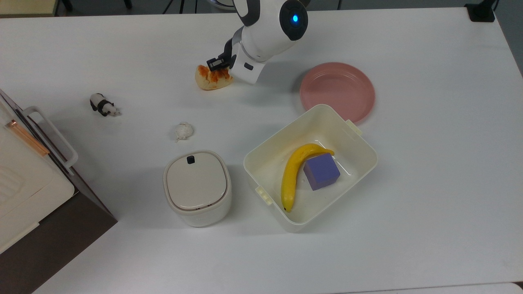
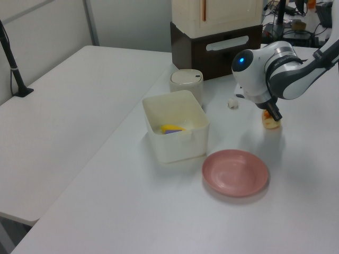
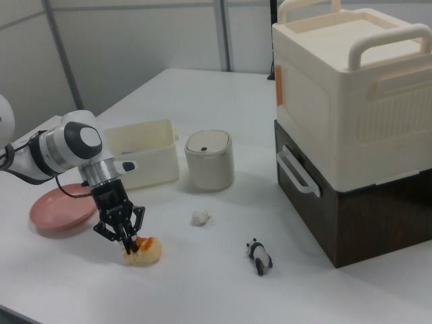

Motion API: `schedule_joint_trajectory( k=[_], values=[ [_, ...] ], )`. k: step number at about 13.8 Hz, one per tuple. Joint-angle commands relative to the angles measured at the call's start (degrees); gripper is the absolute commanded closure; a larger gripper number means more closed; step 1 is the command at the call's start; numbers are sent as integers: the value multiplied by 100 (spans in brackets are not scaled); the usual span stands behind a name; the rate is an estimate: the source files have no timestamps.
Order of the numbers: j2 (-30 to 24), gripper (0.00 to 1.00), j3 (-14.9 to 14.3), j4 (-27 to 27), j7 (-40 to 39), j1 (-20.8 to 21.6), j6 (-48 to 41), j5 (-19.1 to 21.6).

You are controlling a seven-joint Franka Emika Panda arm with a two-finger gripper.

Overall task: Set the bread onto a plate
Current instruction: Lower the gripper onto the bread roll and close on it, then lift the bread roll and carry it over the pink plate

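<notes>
The bread (image 1: 207, 78), a small loaf with an orange-brown top, lies on the white table towards the top view's upper middle. It looks tipped, with its pale side showing. My gripper (image 1: 220, 68) comes down onto the loaf's right end in the top view. In the right view my gripper (image 3: 128, 244) has its fingers drawn together into the bread (image 3: 146, 252). The left view shows the bread (image 2: 271, 123) just under the gripper (image 2: 272, 112). The pink plate (image 1: 337, 90) lies bare to the top view's right of the loaf, and shows as well in the left view (image 2: 235, 173) and the right view (image 3: 57, 210).
A cream tub (image 1: 356, 134) holding a banana (image 1: 293, 176) and a purple cube (image 1: 321, 171) sits just below the plate in the top view. A lidded cream canister (image 1: 197, 187), a white lump (image 1: 183, 131) and a panda figure (image 1: 104, 105) stand to the top view's left. A large cream box (image 3: 344, 88) sits on a brown base.
</notes>
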Motion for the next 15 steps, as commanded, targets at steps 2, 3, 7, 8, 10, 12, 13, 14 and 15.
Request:
schedule_joint_trajectory(
  k=[2,3,7,8,10,12,13,14,15],
  values=[
    [-107,100,-25,128,-278,52,93,-87],
    [-160,100,-17,232,-278,61,67,-69],
    [-379,100,352,944,-707,61,-670,254],
    [-449,100,431,1119,-830,69,-828,482],
    [-512,100,659,1489,-894,96,-1162,756],
    [-468,100,809,1744,-788,139,-1251,966],
    [-407,100,809,1945,-535,262,-1251,1151],
    [-389,100,809,2060,-185,332,-1225,1265],
    [-397,100,818,2079,19,394,-1199,1310]
  ],
)
